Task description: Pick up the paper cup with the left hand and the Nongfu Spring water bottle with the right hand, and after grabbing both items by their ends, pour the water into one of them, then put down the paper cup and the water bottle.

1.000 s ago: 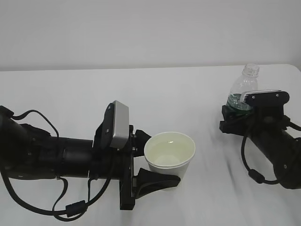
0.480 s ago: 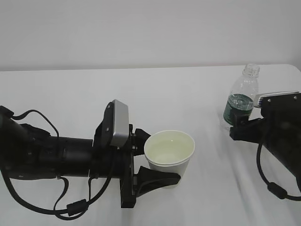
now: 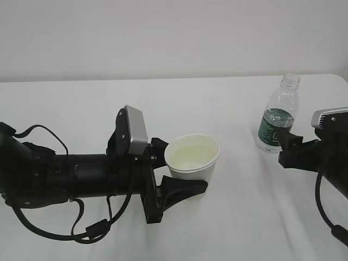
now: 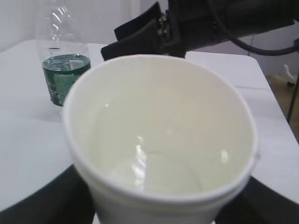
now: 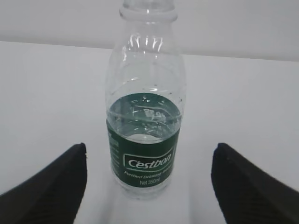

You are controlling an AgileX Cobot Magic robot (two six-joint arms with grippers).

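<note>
Left gripper [image 3: 182,171] clasped around the paper cup [image 3: 191,164], a black finger on each side of its wall, cup upright near the middle of the white table [image 3: 81,103] with water [image 4: 159,172] pooled inside. At about three o'clock from the cup, well apart: the C'estbon water bottle [image 3: 279,115], upright, capless, some water at label height. Right gripper [image 5: 149,186] released, fingers spread wide at either side of the bottle, touching nothing, just at its four o'clock.

Bare table [image 3: 234,217] between paper cup [image 3: 191,157] and water bottle [image 3: 278,116]; only these obstruct.
</note>
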